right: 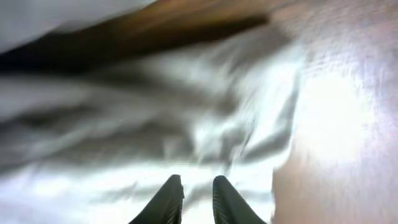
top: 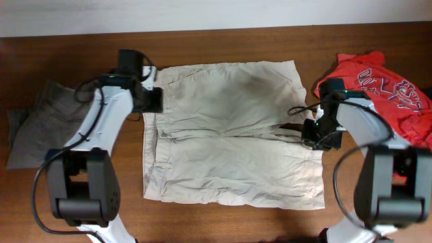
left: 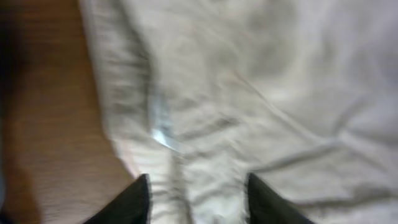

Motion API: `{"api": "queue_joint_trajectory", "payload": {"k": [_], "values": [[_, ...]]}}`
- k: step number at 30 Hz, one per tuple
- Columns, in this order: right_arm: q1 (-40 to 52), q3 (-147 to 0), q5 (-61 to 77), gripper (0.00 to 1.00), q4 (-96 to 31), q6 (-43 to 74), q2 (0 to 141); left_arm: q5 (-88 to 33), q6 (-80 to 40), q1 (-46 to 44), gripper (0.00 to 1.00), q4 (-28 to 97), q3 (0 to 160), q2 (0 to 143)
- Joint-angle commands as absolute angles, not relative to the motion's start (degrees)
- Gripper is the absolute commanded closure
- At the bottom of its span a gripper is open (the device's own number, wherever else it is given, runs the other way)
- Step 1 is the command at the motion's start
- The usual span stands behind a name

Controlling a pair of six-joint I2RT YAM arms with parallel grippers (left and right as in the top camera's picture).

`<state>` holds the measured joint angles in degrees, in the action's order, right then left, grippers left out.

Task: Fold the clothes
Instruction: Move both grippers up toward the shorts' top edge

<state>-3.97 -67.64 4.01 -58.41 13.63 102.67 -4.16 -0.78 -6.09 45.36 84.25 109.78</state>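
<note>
The clothes, a pair of pale beige shorts (top: 229,142), lie spread flat mid-table, waistband to the left and both legs to the right. My left gripper (top: 152,100) is over the upper left waistband edge. In the left wrist view its fingers (left: 142,198) stand well apart above the wrinkled cloth (left: 261,93), open, gripping nothing (left: 198,191). My right gripper (top: 312,133) is at the right edge, near the gap between the legs. In the blurred right wrist view its fingertips (right: 198,186) stand a narrow gap apart over the cloth (right: 155,124), slightly open.
Darker grey-olive shorts (top: 44,125) lie crumpled at the left of the wooden table (top: 223,226). A red T-shirt with white lettering (top: 391,91) is bunched at the right, just behind my right arm. A pale wall strip (top: 216,13) borders the far edge.
</note>
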Motion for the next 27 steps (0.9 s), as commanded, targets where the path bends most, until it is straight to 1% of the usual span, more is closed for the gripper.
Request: {"api": "queue_joint_trajectory", "payload": {"k": [1, 3, 6, 8, 10, 14, 20, 27], "values": [[-0.1, -69.3, 7.1, 0.79, -61.1, 12.0, 96.8, -5.2, 3.6, -10.0, 0.66, 47.7, 84.1, 110.7], [2.0, -69.2, 7.1, 0.82, -61.8, 12.0, 96.8, -5.2, 5.7, -11.9, 0.71, 47.5, 83.3, 110.7], [4.6, -67.5, 7.1, 0.85, -61.3, 12.1, 97.1, -5.2, 9.2, -13.9, 0.82, 47.2, 81.9, 111.2], [6.0, -65.8, 7.1, 0.86, -60.6, 12.3, 97.2, -5.2, 10.0, -14.7, 0.86, 47.3, 80.8, 112.1], [6.9, -63.6, 7.1, 0.86, -59.0, 12.5, 97.2, -5.2, 10.0, -15.0, 0.89, 47.2, 79.5, 113.2], [7.5, -58.9, 9.2, 0.86, -53.3, 12.7, 97.2, -6.1, 10.0, -15.0, 0.89, 44.9, 77.4, 115.1], [7.5, -52.3, 13.4, 0.86, -39.4, 12.7, 98.3, -6.6, 10.0, -15.0, 0.88, 38.5, 76.8, 118.4], [7.0, -51.3, 12.0, 0.86, -29.4, 12.2, 102.0, -6.6, 9.7, -14.9, 0.86, 28.9, 76.9, 123.2]]}}
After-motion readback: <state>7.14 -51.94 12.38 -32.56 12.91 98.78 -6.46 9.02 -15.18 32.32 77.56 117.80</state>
